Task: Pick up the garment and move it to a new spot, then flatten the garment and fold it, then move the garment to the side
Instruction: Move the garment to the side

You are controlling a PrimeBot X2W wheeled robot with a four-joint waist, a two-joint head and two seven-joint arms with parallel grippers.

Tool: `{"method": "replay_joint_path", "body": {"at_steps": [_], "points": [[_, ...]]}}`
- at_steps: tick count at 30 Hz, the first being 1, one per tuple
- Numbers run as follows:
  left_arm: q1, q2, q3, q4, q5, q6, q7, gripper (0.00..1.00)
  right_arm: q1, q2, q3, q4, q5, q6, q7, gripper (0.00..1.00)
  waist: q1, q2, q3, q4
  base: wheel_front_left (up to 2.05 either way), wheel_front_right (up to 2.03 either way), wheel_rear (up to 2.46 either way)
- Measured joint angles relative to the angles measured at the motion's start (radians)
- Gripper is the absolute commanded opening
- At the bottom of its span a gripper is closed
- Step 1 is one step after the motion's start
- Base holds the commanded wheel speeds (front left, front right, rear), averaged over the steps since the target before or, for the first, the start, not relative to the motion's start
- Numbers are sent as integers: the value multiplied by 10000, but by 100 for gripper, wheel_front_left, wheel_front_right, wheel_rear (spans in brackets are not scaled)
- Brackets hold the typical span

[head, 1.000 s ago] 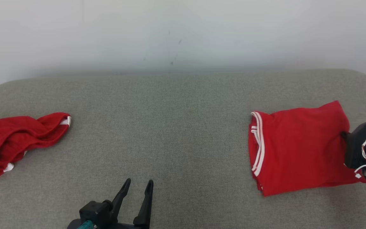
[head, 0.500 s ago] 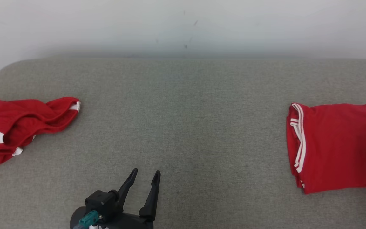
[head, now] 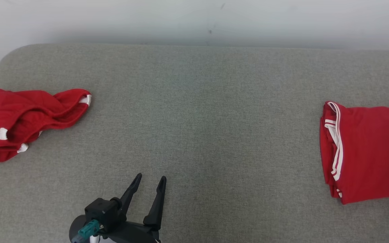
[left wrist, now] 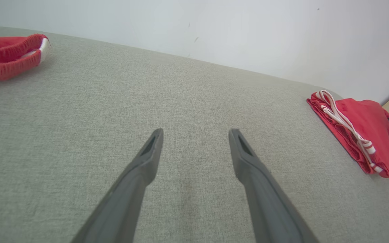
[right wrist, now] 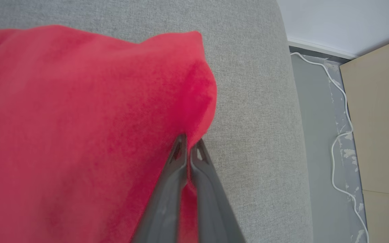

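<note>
The folded red garment [head: 370,152], trimmed with white stripes, lies at the right end of the grey cushioned surface [head: 208,118]. The right gripper [right wrist: 189,141] is pinched tight on its outer edge. The left gripper [head: 149,180] is spread wide with nothing in it, over the near middle. A crumpled red garment [head: 22,118] lies at the left end.

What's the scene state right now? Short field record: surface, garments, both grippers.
surface: grey fabric cushion, white wall behind
folded garment: red with white stripes, at the cushion's right end
crumpled garment: red with white trim, heaped at the left end
left gripper: open, empty, over bare cushion between the two garments
right gripper: shut on an edge of the folded garment
floor: white cable beside the cushion
</note>
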Motion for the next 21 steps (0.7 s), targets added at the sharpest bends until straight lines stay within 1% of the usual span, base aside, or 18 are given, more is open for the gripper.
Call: {"method": "replay_joint_path", "body": {"at_steps": [5,9,11,12,13,14,17,21], "points": [[-2,38,67,-69,2,48,0,100,-104,94,63,69,-44,-12,-4,0,-1,-1,94,-222,0,0,0],[-72,21,-4,-79,12,40,6,100,-105,36,127,249,-128,-13,-10,0,-1,-1,182,-363,0,0,0],[-124,0,-44,-79,15,40,17,100,-105,-8,151,313,-142,-102,-15,0,-2,0,210,-387,0,0,0],[-150,0,-52,-77,15,38,17,100,-105,-17,176,316,-178,-105,-38,13,-1,0,217,-392,0,0,0],[-170,2,-52,-75,15,38,19,100,-106,-17,207,314,-261,-115,-107,44,-2,0,221,-395,0,0,0],[-177,6,-46,-71,15,38,19,100,-126,-15,247,322,-322,-127,-102,100,-1,0,223,-397,0,0,0],[-177,4,-27,4,15,40,19,100,-181,-13,345,337,-458,-188,-163,100,-2,0,196,-419,0,0,0],[-176,17,56,157,12,42,17,100,-361,-6,489,328,-644,-174,-295,100,-2,-1,61,-488,0,0,0]]}}
